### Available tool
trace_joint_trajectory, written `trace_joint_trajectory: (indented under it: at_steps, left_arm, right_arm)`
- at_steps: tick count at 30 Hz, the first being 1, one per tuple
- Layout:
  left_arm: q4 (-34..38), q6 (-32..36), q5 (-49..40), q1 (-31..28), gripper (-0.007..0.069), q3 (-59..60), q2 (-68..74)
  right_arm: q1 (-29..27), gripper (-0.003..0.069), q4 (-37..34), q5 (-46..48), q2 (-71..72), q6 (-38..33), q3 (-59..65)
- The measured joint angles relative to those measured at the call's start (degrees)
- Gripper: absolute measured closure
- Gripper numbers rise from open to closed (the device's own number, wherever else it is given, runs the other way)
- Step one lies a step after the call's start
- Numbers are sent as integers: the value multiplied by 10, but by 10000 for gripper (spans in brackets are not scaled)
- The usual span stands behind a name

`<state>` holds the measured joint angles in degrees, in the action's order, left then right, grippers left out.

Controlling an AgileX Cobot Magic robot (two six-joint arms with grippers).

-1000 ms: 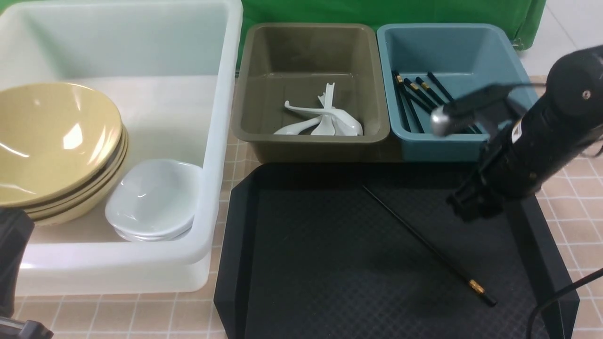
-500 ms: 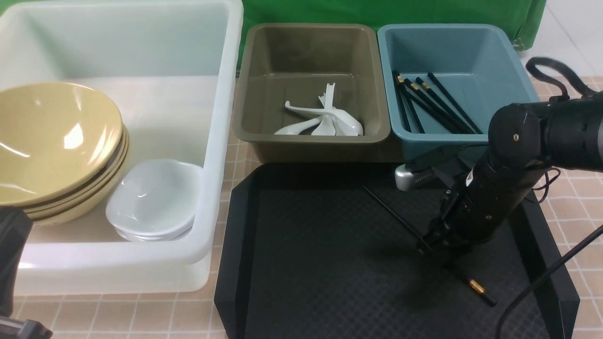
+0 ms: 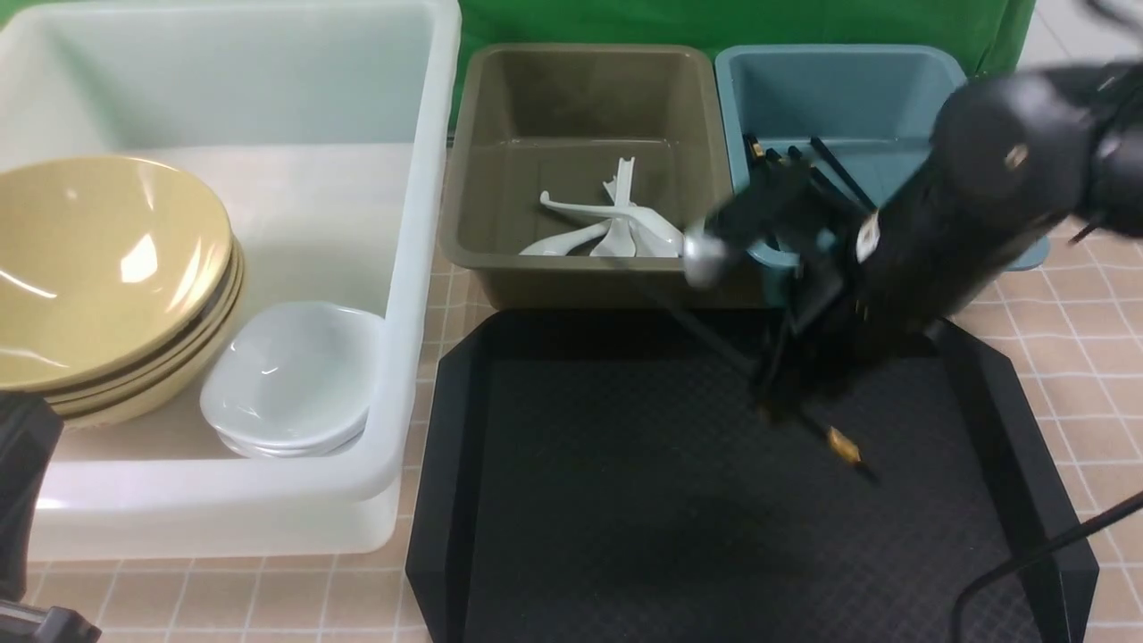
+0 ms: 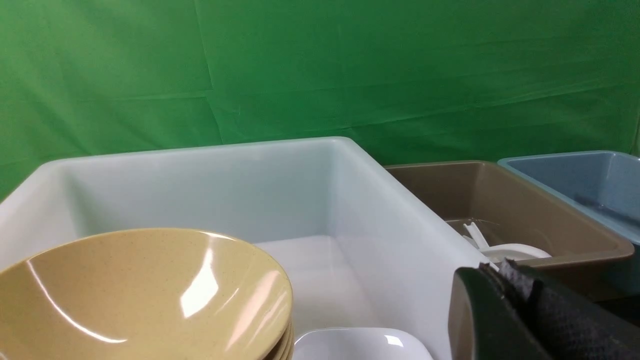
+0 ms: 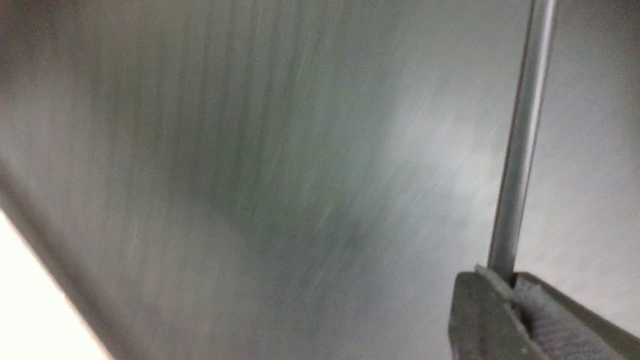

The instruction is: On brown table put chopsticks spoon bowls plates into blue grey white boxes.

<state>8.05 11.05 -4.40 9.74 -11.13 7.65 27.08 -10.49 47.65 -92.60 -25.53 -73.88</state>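
Observation:
My right gripper (image 3: 779,404) hangs above the black tray, shut on one black chopstick (image 3: 844,444) whose gold band sticks out below the fingers; the arm is blurred. The right wrist view shows the same chopstick (image 5: 520,150) pinched in the gripper (image 5: 505,280). More chopsticks (image 3: 826,165) lie in the blue box (image 3: 893,58). White spoons (image 3: 616,228) lie in the grey box (image 3: 464,134). Yellow bowls (image 3: 98,268) and white plates (image 3: 286,375) sit stacked in the white box (image 3: 420,268). My left gripper (image 4: 492,267) is shut with nothing in it, beside the white box.
The black diamond-textured tray (image 3: 625,500) lies in front of the grey and blue boxes on the brown table (image 3: 1089,339). A black cable (image 3: 1027,558) crosses the tray's near right corner. A green cloth (image 4: 320,75) hangs behind the boxes.
My right gripper dropped onto the chopstick lying on the tray, closed on it and lifted it off, moving back and left. The left arm stayed still.

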Motion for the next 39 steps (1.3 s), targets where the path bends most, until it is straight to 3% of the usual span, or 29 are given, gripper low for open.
trace_joint_trajectory:
  at_steps: [9,14,19,22,26,30,31,33,35,39]
  left_arm:
    - [0,0,1,0,619,0,0]
    - [0,0,1,0,619,0,0]
    - [0,0,2,0,619,0,0]
    - [0,0,2,0,619,0,0]
    - [0,0,16,0,619,0,0]
    - [0,0,21,0,619,0,0]
    - [0,0,21,0,619,0,0]
    - [0,0,21,0,619,0,0]
    - [0,0,21,0,619,0,0]
    - [0,0,19,0,619,0,0]
  right_arm:
    - [-88,571,1,-338,-27,-24,-31]
    - [-123,478,1,-356,-84,4,-38]
    - [-138,341,0,-340,-86,28,-47]
    - [-138,326,0,-303,-49,29,-62]
    - [-138,354,1,-222,49,25,-82]
    - [-139,477,8,-165,174,16,-62]
    - [-139,535,9,-163,228,15,-30]
    - [-139,597,9,-179,297,12,28]
    - [-139,615,10,-199,332,4,64]
    - [-139,622,10,-383,490,-29,277]
